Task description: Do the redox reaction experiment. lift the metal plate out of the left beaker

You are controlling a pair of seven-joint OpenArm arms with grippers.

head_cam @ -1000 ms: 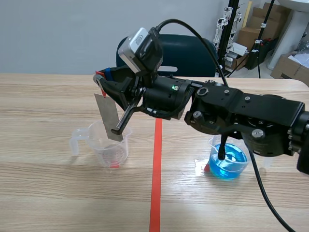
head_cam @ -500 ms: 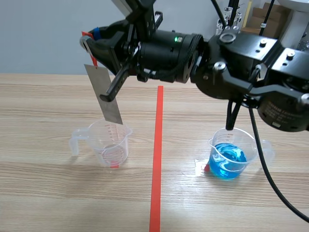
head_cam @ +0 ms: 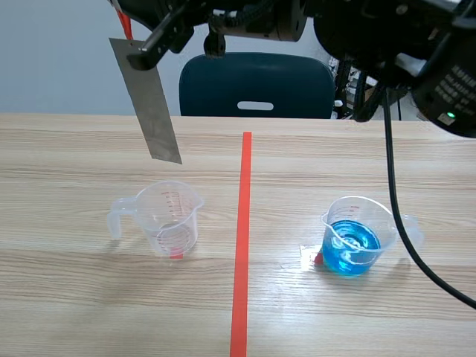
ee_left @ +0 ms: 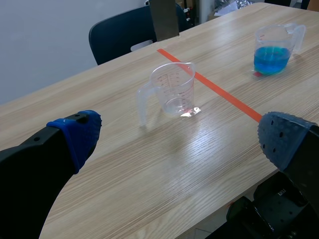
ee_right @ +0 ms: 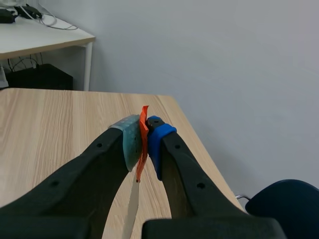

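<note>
The right claw is clamped on the orange-red tab at the top edge of the metal plate, with the plate itself below its pads. From that hold the plate hangs free in the air, high above the left beaker and touching nothing else, so we judge the lift out of the beaker to be done. We read the plate as thin, stiff and light, a flat sheet that keeps its shape. Its smooth faces look likely to slip, or to swing about a single pinch point. The tab at the top edge, gripped as here, seems to us the right place to take it. The plate is a long, narrow rectangle of dull grey metal, plain on the side we see. It hangs tilted, with its lower end leaning toward the red line. The left claw stands wide apart with nothing in it, low and well apart from the clear, red-marked beaker on the surface. The right beaker, across the line, holds blue liquid.
</note>
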